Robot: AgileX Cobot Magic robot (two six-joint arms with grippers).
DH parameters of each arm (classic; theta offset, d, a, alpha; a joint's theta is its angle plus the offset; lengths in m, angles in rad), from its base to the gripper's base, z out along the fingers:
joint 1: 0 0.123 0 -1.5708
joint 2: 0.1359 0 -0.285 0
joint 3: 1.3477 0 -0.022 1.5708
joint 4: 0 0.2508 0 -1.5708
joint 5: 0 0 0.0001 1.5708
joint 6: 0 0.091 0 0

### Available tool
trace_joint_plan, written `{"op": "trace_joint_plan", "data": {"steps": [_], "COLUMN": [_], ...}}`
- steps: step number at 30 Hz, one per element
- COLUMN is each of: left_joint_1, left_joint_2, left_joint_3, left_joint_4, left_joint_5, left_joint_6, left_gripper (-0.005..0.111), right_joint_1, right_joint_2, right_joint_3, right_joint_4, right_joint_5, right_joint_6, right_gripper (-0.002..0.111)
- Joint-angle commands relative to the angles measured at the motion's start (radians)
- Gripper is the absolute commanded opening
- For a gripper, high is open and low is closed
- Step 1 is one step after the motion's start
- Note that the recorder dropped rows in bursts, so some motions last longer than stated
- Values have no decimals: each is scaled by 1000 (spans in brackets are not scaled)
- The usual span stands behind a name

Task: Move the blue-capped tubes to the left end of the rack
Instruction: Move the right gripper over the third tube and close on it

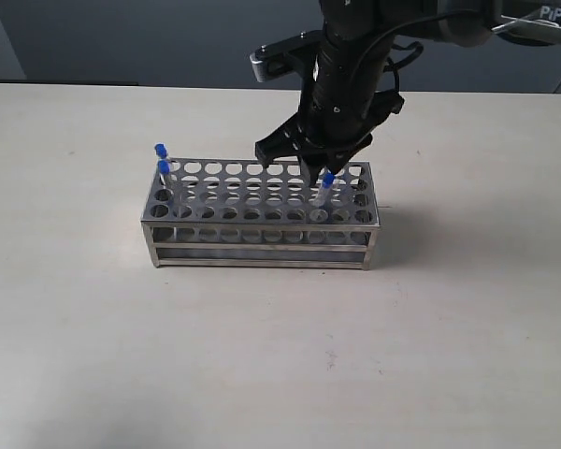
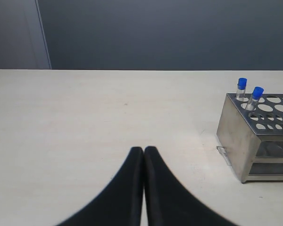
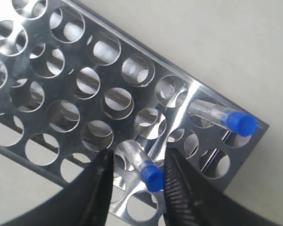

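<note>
Pale table (image 1: 280, 374) lies bare at the front. In the middle of it stands the shiny steel rack (image 1: 262, 234), with its long side to the front. Near the rack's right end a blue-capped tube (image 1: 325, 187) sits tilted in a hole. The right gripper (image 3: 140, 157) hangs just over it. Its black fingers (image 3: 96, 197) are spread apart, one on each side of the blue cap, and they are not pinching it. Close by, another blue-capped tube (image 3: 221, 117) leans in a hole at the rack's corner. Farther back, at the rack's left end, a third tube (image 1: 165, 168) and a fourth tube (image 1: 160, 152) stand side by side in the back holes. The left gripper (image 2: 144, 149) is out past that left end, well apart from the rack, over the table. Its fingers (image 2: 122, 188) are pressed together with nothing between them. Behind the table is a dark grey wall (image 1: 122, 37).
</note>
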Motion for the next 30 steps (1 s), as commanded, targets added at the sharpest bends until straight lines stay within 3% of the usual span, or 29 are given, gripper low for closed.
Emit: {"op": "trace_joint_plan", "data": {"steps": [1,19,22,27,30], "left_joint_1": [-6,-6,-6,-6,-6], "left_joint_2": [-4,-4,-4,-4,-4], "left_joint_3": [-3,-3,-3,-3,-3], "left_joint_4": [-1,-1,-1,-1,-1], "left_joint_5": [-7,-7,-9,-7,-7], "left_joint_6": [-1,-1,-1,-1,-1], "left_gripper": [1,1,1,1,1], "right_joint_1": [-8,-13,-13,-13,-13], "right_joint_2": [19,-6,-6,-6,-6], "right_joint_3": [23,23,23,23,23], "right_joint_4": [-2,-44,-42,-42,-35], "right_joint_5": [14,-28,-28,-36,-36], "right_joint_6": [-5,2,2,2,2], "right_gripper": [35,35,28,1,-1]}}
